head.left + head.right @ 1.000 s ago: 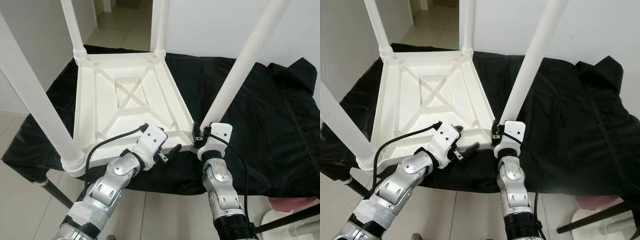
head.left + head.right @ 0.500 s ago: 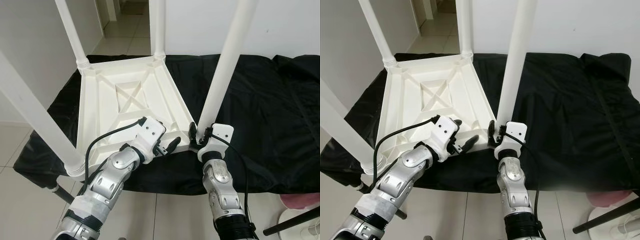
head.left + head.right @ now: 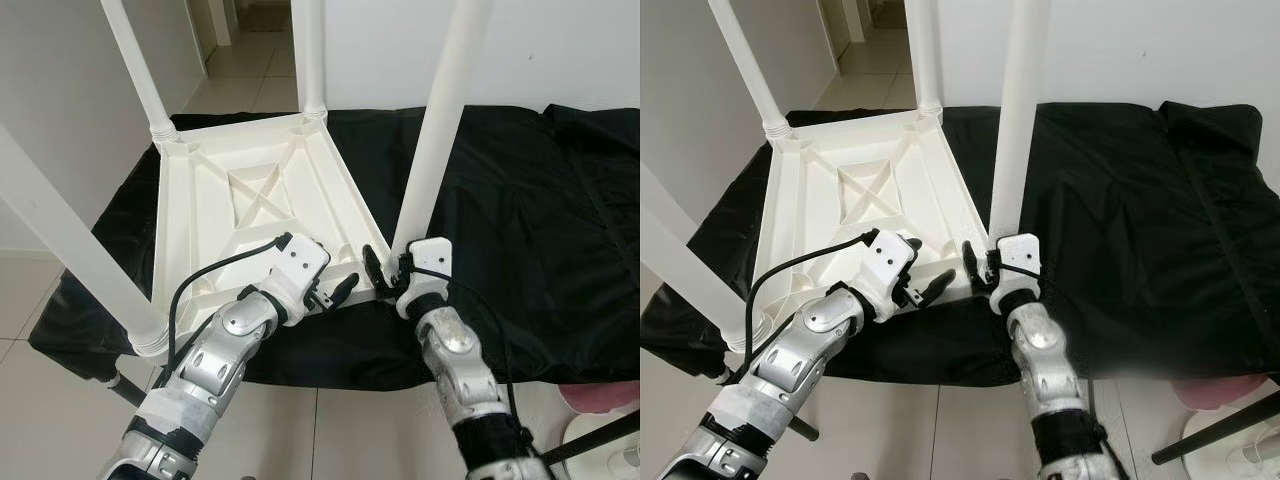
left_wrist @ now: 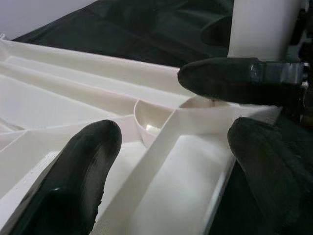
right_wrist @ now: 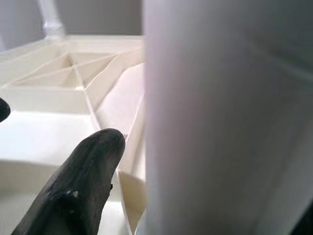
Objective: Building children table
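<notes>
Arms reach forward side by side over the near edge of the counter [image 3: 560,230], which is draped in black cloth. The left arm comes in from the lower left, bent at the elbow, and its fingers [image 3: 340,290] are spread apart, one above and one below the near rim of the white children's table [image 3: 250,200]. That table lies upside down on the cloth, its underside ribs facing up. In the left wrist view the two fingers [image 4: 73,171] straddle a rib beside a round corner socket without pressing on it.

The right arm rises from the lower right with the wrist turned inward. Its fingers [image 3: 385,272] sit at the foot of the near right table leg [image 3: 440,120], just beside the left fingers. One finger [image 5: 83,181] shows clear of the leg on the socket side; the two do not clamp the leg. This leg stands nearly upright in the corner socket. Three more legs [image 3: 310,60] rise from the other corners.

Compared with a second ago, the near right leg has gone from a clear rightward lean to almost vertical, and the right wrist has shifted slightly left with it. The left fingers remain spread at the same rim.
</notes>
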`<state>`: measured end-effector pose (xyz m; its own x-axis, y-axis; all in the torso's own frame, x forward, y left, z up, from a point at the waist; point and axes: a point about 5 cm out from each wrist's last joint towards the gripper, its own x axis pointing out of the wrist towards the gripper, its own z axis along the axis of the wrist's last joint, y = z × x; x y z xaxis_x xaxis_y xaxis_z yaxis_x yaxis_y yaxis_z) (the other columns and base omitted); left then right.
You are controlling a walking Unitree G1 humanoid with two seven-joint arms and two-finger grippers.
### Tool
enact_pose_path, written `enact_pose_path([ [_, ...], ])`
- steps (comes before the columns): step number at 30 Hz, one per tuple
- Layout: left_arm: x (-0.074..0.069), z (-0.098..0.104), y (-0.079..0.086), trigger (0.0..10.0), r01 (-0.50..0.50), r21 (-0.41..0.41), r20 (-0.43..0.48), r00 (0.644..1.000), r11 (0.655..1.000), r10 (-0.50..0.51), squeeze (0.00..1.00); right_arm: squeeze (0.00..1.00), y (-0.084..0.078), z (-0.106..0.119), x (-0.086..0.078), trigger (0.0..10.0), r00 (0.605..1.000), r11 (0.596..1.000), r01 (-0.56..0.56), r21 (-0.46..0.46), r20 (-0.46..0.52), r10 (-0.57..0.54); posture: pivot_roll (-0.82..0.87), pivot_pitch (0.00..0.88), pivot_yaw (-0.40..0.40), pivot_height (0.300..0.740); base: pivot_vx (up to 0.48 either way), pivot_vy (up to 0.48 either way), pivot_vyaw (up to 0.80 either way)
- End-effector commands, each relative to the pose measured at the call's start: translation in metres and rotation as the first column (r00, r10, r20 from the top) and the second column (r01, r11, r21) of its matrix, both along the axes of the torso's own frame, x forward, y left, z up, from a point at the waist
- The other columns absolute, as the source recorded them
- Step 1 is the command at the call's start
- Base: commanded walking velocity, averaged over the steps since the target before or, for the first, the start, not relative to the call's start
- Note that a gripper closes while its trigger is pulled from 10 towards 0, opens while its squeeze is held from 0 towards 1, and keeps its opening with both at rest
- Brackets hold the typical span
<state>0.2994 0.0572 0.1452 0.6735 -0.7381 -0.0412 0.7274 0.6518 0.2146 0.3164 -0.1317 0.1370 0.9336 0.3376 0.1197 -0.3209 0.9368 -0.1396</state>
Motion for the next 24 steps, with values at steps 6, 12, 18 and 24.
enact_pose_path([
  [6, -0.012, -0.008, -0.004, 10.0, 0.139, 0.017, -0.054, 0.989, 0.990, -0.138, 0.00, 0.00, -0.004, 0.000, 0.007, 10.0, 0.998, 0.997, -0.059, -0.040, -0.016, 0.058, 0.00, 0.041, 0.053, 0.740, 0.000, 0.000, 0.00],
  [12, -0.015, -0.009, -0.007, 10.0, 0.153, 0.017, -0.055, 0.987, 0.988, -0.152, 0.00, 0.00, -0.015, -0.001, 0.010, 0.0, 0.998, 0.996, -0.066, -0.055, -0.030, 0.064, 0.00, 0.039, 0.034, 0.740, 0.000, 0.000, 0.00],
  [18, -0.014, -0.009, -0.010, 10.0, 0.148, 0.012, -0.049, 0.988, 0.989, -0.148, 0.00, 0.00, -0.017, -0.003, 0.010, 10.0, 0.998, 0.999, -0.039, -0.018, -0.052, 0.038, -0.01, 0.031, 0.015, 0.740, 0.000, 0.000, 0.00],
  [24, -0.012, -0.008, -0.013, 10.0, 0.131, 0.000, -0.039, 0.991, 0.991, -0.131, 0.00, 0.00, -0.010, -0.005, 0.005, 10.0, 0.999, 0.999, 0.009, 0.038, -0.046, -0.007, -0.01, 0.026, -0.008, 0.740, 0.000, 0.000, 0.00],
])
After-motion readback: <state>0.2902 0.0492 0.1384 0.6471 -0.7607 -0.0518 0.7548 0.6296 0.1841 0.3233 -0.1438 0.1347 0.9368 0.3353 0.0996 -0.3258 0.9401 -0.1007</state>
